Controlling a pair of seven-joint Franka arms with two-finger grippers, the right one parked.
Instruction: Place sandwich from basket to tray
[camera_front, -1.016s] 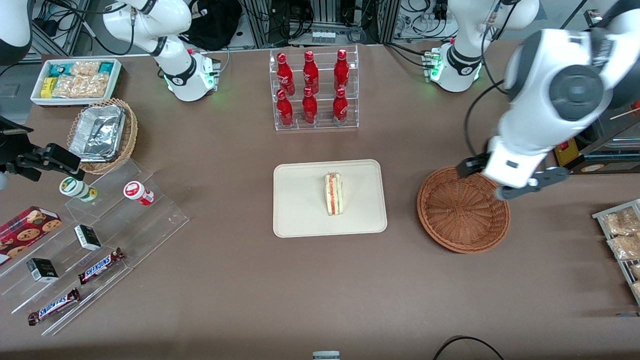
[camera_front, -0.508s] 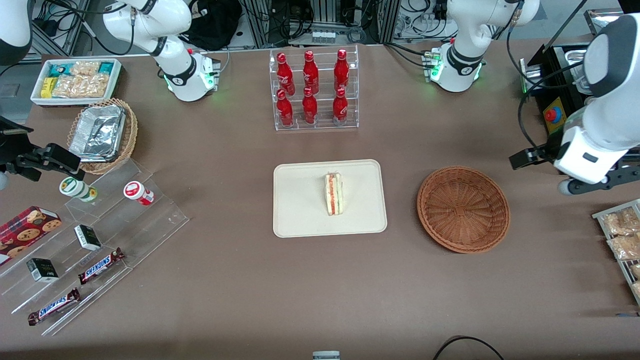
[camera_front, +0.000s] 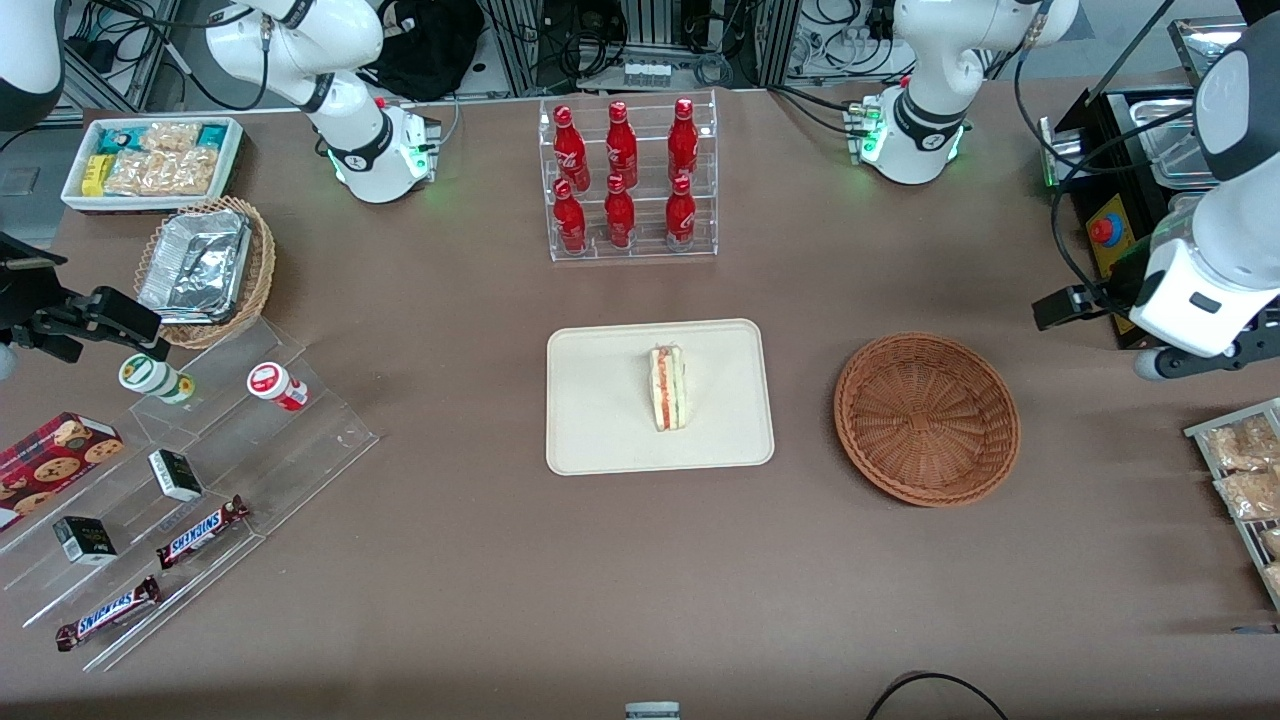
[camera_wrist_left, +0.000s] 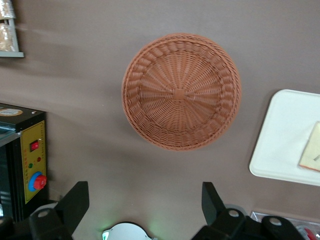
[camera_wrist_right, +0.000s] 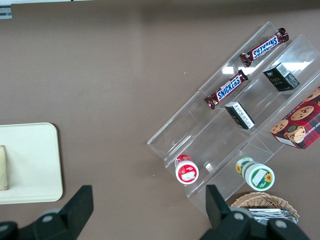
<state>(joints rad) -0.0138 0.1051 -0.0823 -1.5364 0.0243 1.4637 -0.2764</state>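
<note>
Claw wide open, empty, high over table beside basket; sandwich on tray, well apart.

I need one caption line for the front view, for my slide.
Sandwich lies on the tray, basket empty, open gripper raised near the working arm's table end.

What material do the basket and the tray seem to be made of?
The basket looks like woven wicker, reddish-brown, with radial strands showing. The tray looks like matte cream plastic or moulded fibre, smooth; hard to tell which. The gripper hangs open above the table beside the basket.
</note>
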